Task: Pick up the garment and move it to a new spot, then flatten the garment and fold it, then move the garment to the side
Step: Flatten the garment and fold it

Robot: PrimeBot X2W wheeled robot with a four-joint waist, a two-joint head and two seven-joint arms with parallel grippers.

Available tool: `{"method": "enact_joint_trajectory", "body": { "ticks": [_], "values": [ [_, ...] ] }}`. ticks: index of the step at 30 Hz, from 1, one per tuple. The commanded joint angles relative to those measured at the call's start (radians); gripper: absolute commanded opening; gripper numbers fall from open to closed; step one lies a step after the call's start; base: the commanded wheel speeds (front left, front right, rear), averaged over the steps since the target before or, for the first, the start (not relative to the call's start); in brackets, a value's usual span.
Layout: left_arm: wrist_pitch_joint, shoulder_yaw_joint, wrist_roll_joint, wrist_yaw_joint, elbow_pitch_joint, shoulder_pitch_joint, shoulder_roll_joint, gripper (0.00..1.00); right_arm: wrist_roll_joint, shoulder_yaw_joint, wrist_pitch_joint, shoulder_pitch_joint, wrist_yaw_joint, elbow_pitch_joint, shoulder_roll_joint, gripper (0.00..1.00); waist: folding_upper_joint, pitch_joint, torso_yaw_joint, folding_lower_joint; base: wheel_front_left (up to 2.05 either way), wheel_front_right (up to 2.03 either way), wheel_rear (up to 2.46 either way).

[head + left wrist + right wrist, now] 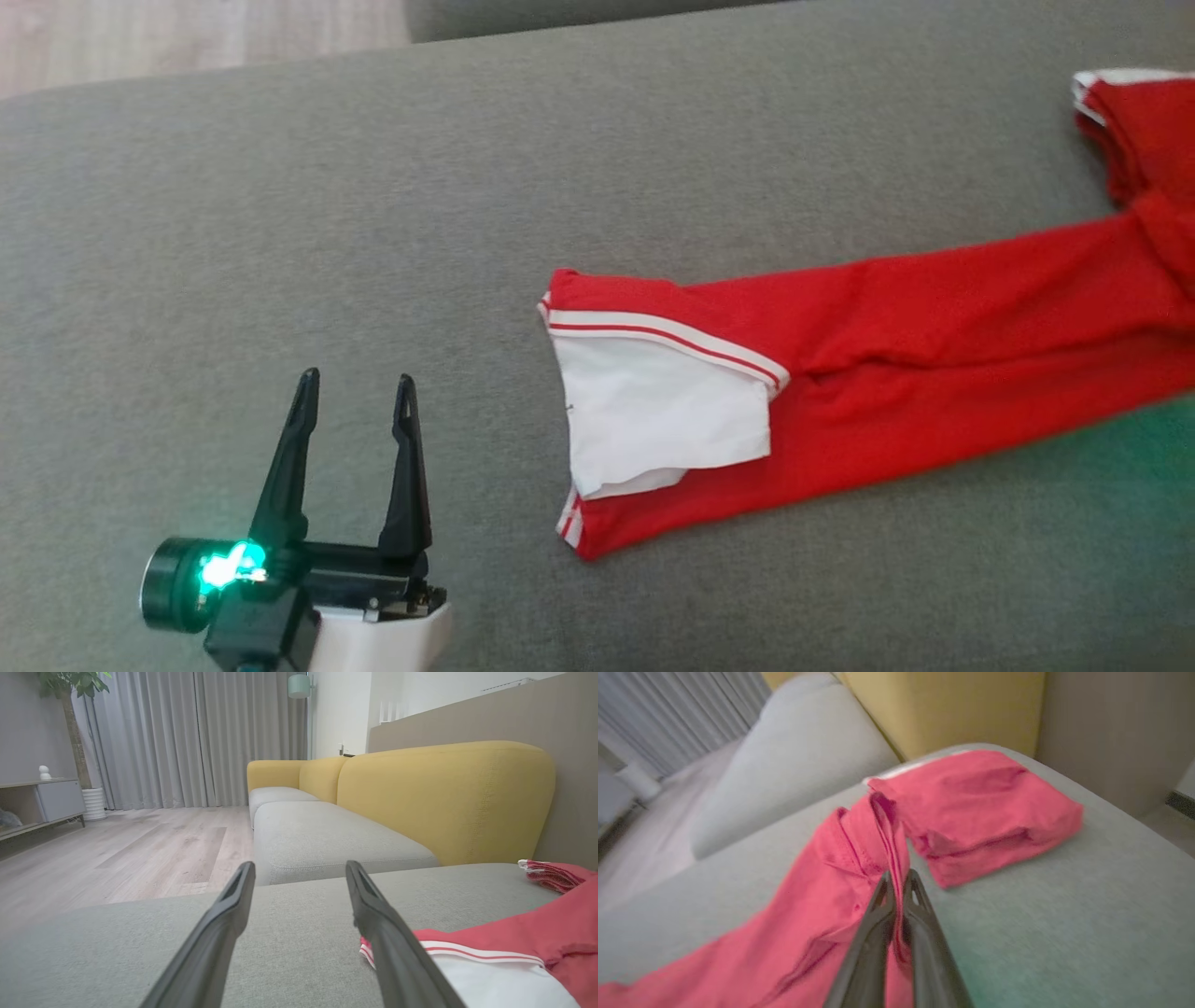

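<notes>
Nearest, the right gripper, pressed together, pinches a fold of the long red cloth garment with white-striped hem. Its long axis runs from that pinch toward the spread, empty left gripper, hem lying right of those fingers. Beneath, a grey fabric sofa cushion; beyond, a yellow sofa back and pale wood floor.

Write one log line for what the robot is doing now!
left fingers: open, apart from garment | right fingers: shut on garment fold | garment: stretched along grey cushion
</notes>
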Motion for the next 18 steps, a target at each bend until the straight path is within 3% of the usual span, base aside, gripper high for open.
{"method": "enact_joint_trajectory", "body": {
  "ticks": [1, 6, 11, 15, 18],
  "values": [
    [-0.005, 0.040, 0.012, -0.006, -0.032, -0.026, -0.009, 1.00, 0.024, 0.015, 0.013, -0.009, -0.001, -0.081, -0.021, 0.00, 0.0000, 0.007, -0.014, -0.0002, 0.00, 0.00, 0.00],
    [-0.005, 0.048, 0.019, -0.039, -0.018, -0.024, -0.026, 1.00, 0.105, 0.050, 0.073, 0.044, -0.001, -0.358, 0.037, 0.00, 0.0000, -0.005, -0.020, -0.0002, 0.00, 0.00, 0.00],
    [-0.005, 0.055, 0.021, -0.066, -0.011, -0.026, -0.043, 1.00, 0.083, 0.129, 0.127, 0.081, -0.001, -0.569, 0.114, 0.00, 0.0000, -0.019, -0.002, -0.0002, 0.00, 0.00, 0.00],
    [-0.005, 0.066, 0.024, -0.079, -0.008, -0.023, -0.053, 1.00, 0.017, 0.234, 0.155, 0.078, -0.001, -0.639, 0.194, 0.00, 0.0000, -0.028, 0.021, -0.0002, 0.00, 0.00, 0.00],
    [-0.005, 0.071, 0.026, -0.087, -0.005, -0.020, -0.060, 1.00, -0.008, 0.331, 0.161, 0.060, -0.001, -0.625, 0.264, 0.00, 0.0000, -0.030, 0.041, -0.0002, 0.00, 0.00, 0.00]
  ]
}}
